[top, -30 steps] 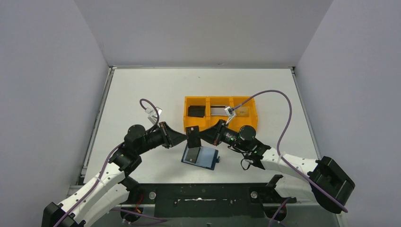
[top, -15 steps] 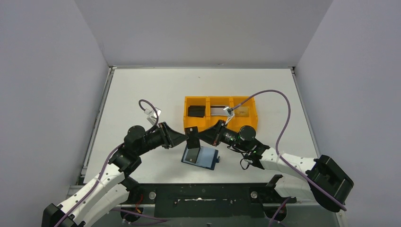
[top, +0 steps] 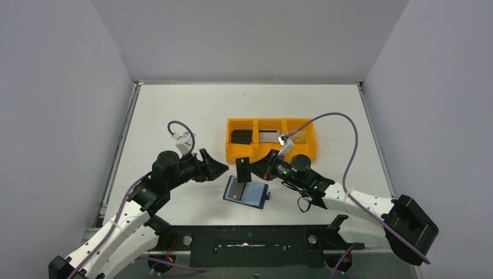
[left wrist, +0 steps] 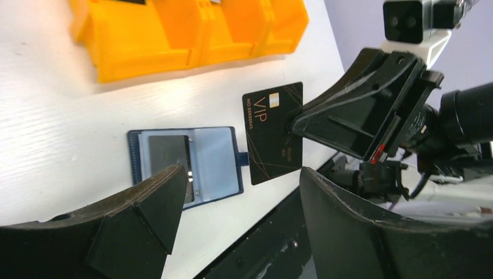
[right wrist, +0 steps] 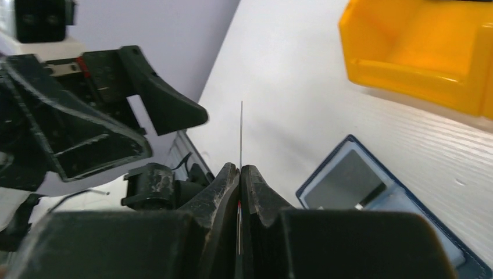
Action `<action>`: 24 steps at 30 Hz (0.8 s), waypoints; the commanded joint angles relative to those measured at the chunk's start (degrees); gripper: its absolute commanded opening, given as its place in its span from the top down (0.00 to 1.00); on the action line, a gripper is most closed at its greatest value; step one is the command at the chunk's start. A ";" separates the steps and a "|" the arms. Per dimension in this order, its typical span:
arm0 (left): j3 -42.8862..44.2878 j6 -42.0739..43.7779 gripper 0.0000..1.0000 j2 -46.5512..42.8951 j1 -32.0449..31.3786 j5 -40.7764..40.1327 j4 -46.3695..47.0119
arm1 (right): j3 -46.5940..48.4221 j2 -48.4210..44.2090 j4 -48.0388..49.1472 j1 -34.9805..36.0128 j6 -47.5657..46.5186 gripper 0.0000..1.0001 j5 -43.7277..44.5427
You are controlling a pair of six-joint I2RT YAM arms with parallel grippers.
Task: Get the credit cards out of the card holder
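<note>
The card holder (top: 249,193) lies open on the table, navy with blue-grey pockets, and a grey credit card (top: 235,189) sits in its left pocket. Just above it my right gripper (top: 254,169) is shut on one edge of a black credit card (top: 243,169), which stands upright in the air. In the left wrist view this card (left wrist: 273,131) shows gold "VIP" lettering, above the card holder (left wrist: 212,160). My left gripper (top: 221,168) is open and empty, a short way left of the card. The right wrist view sees the card (right wrist: 241,131) edge-on between the shut fingers (right wrist: 227,186).
An orange three-compartment tray (top: 271,152) stands just behind the grippers, with a black card (top: 241,136), a silver card (top: 268,136) and a tan card (top: 299,136) in its compartments. The table's dark front rail (top: 250,238) runs close below the card holder.
My left gripper has opened, let go of the black card and moved slightly to the left. The right gripper now holds the card alone and has shifted slightly with it.
</note>
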 commanded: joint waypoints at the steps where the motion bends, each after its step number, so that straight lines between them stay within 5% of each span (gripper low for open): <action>1: 6.11 7.66 0.27 -1.72 0.43 -8.48 -7.82 | 3.62 -2.07 -6.33 0.07 -3.62 1.00 5.67; 13: 17.35 19.14 0.10 2.16 1.92 -28.22 -21.67 | 11.60 -2.02 -17.81 4.09 -19.47 1.00 17.39; 24: 10.39 19.65 0.07 0.53 10.65 -30.00 -19.08 | 25.38 7.29 -25.47 8.54 -52.12 1.00 27.09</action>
